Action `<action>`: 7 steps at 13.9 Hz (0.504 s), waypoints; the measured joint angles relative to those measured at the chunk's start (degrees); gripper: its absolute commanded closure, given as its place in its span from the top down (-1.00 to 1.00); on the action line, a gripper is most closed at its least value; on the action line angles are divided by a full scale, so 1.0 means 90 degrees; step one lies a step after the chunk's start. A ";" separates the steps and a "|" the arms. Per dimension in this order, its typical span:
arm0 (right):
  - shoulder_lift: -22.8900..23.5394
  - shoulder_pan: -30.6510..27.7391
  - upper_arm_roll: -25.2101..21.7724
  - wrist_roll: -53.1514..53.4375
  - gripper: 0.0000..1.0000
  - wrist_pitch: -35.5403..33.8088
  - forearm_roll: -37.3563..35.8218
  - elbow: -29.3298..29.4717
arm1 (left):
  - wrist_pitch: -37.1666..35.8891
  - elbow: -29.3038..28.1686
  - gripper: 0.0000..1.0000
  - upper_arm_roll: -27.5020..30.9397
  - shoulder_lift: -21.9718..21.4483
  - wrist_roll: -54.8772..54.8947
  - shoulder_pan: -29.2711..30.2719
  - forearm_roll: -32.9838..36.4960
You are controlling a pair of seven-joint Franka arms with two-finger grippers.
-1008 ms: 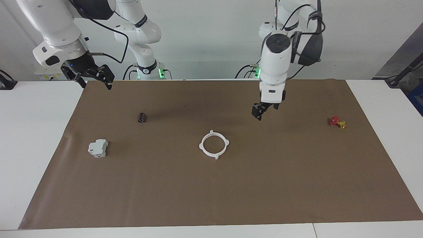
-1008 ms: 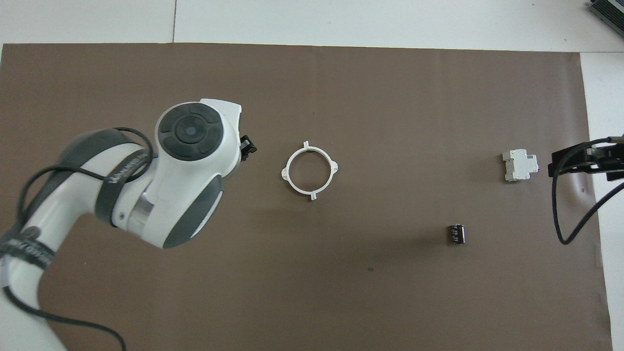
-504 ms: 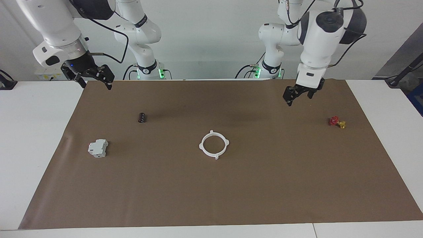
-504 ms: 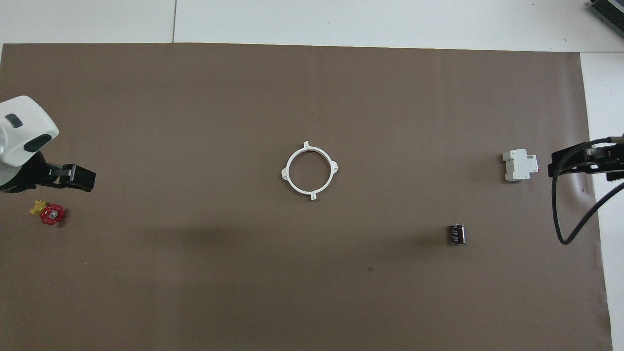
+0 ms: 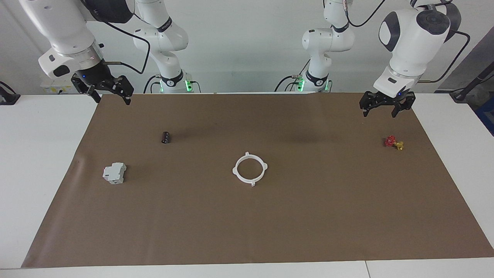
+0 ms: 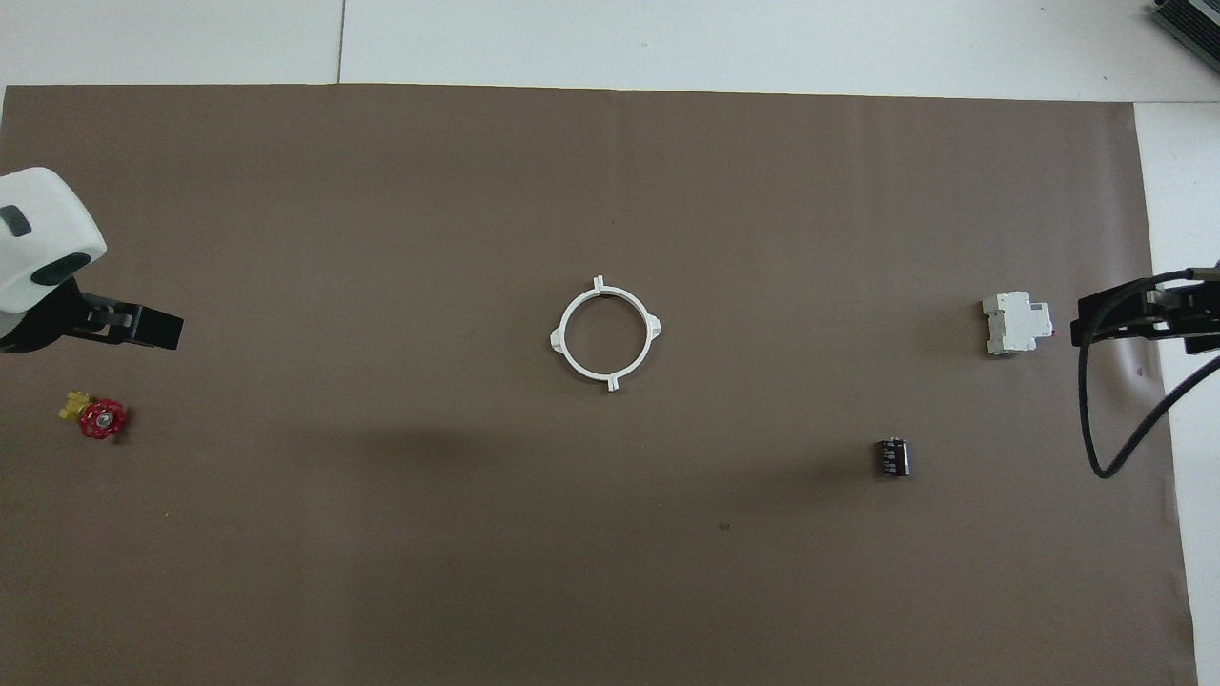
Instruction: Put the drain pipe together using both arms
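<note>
While scanning outward from the robots' edge, noted both tools raised over the two ends of the brown paper sheet (image 5: 247, 231), about level with the ring. Left tool (image 5: 379, 114) at the left arm's end, fingers spread, gripping nothing. Right tool (image 5: 112, 101) at the right arm's end, likewise spread and empty, waiting.

Nearest the robots, resting on the paper:
- small black cylinder (image 5: 166, 137), ribbed, toward the right arm's end.
- red handwheel valve (image 5: 393, 142) with a yellow body, toward the left arm's end, just nearer the robots than the left tool and apart from it.

Farther still:
- drain pipe (image 5: 235, 170) at mid-sheet: thin white plastic, both halves joined into one flat ring, four small tabs pointing outward. Touched by nothing and well apart from everything else, with bare paper all round.
- grey-white boxy block (image 5: 114, 173), stepped profile, toward the right arm's end, about level with the ring.

Past these, only matt brown paper, slightly creased near the block, then the white worktop (image 5: 38, 154).

Compared with one second ago: left tool swung away from beside the ring, out to the left arm's end, and turned to show both fingers. Right tool unmoved. Ring, block, cylinder and valve all unshifted.
</note>
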 measured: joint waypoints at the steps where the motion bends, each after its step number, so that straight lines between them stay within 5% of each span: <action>1: 0.0000 0.0001 0.0001 0.0000 1.00 0.0000 0.0000 0.0000 | -0.0099 0.0233 1.00 0.0027 0.0057 0.0001 0.0002 0.0000; 7: 0.0000 0.0001 0.0001 0.0000 1.00 0.0000 0.0000 0.0000 | -0.0543 0.0426 1.00 -0.0005 0.0121 -0.0181 -0.0134 -0.0011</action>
